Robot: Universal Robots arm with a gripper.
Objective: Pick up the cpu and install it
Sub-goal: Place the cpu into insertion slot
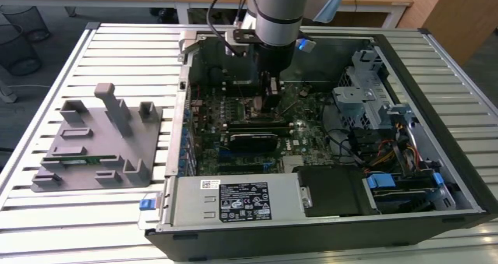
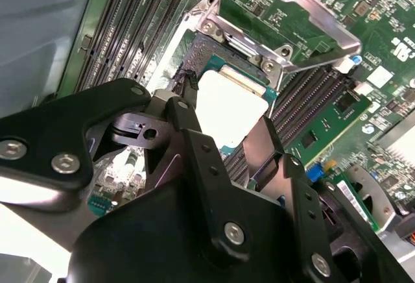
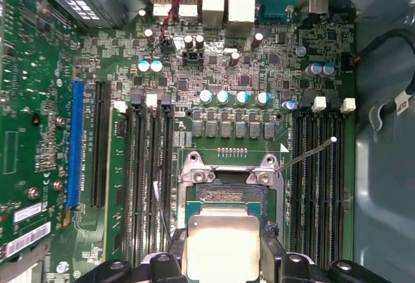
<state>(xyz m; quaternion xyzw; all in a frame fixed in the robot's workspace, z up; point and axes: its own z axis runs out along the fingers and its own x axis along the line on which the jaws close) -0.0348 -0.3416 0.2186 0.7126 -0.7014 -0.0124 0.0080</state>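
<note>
The cpu (image 3: 222, 243) is a flat square chip with a shiny silver top. It sits between my two black fingers (image 3: 270, 257), and my gripper (image 3: 222, 254) is shut on its two opposite edges. It hangs right over the motherboard socket (image 3: 224, 194), partly covering it; I cannot tell whether it touches. In the second wrist view the cpu (image 2: 230, 109) glares white between the fingers (image 2: 193, 141), below the raised metal load plate (image 2: 305, 13). In the exterior view my gripper (image 1: 272, 99) reaches down into the open computer case (image 1: 404, 54) over the motherboard.
Memory slots (image 3: 318, 179) flank the socket on both sides, and a thin socket lever (image 3: 308, 151) sticks out beside it. A power supply (image 1: 233, 200) and a drive cage (image 1: 365, 95) crowd the case. A grey fixture tray (image 1: 97, 141) lies on the slatted table at the exterior view's left.
</note>
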